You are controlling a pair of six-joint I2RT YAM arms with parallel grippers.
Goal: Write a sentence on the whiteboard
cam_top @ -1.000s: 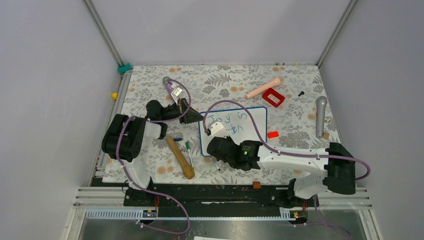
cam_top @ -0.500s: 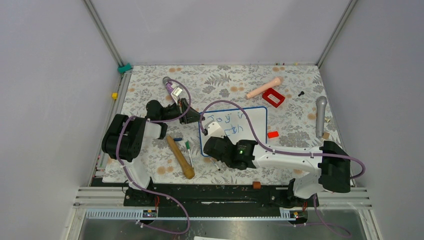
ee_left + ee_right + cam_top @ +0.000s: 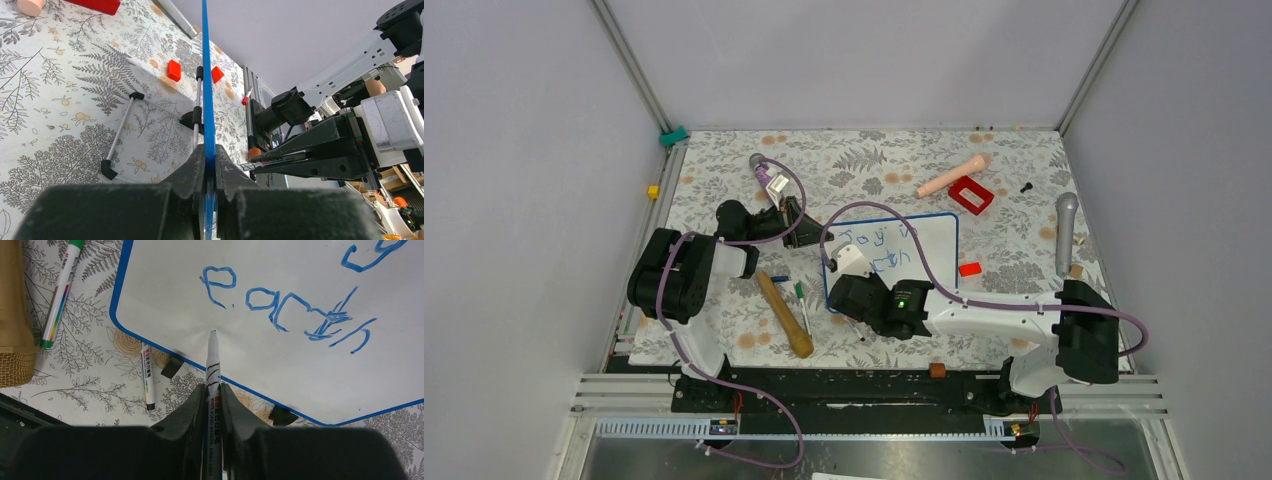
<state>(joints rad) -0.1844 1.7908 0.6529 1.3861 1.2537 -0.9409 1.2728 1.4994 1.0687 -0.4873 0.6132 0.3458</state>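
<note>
The whiteboard (image 3: 924, 245) stands propped on the floral table, white with a thin blue frame. Blue letters of the sentence (image 3: 879, 240) read "Joy in" on top and "earth" (image 3: 285, 305) below. My left gripper (image 3: 812, 235) is shut on the board's left edge; the left wrist view shows the blue frame (image 3: 205, 75) pinched in that gripper (image 3: 209, 150). My right gripper (image 3: 213, 387) is shut on a whiteboard marker (image 3: 212, 360). Its tip meets the board under the "e", near the lower left corner. From above, this gripper (image 3: 842, 292) sits at the board's lower left.
A tan rod (image 3: 785, 315) and a green-capped marker (image 3: 801, 300) lie left of the board, and another marker (image 3: 146, 377) lies just below its edge. A red box (image 3: 970, 195), a peach cylinder (image 3: 951, 177), a small red block (image 3: 969, 268) and a grey microphone (image 3: 1065, 232) lie to the right.
My right arm has moved only slightly left with the marker. The left arm and the board have stayed put.
</note>
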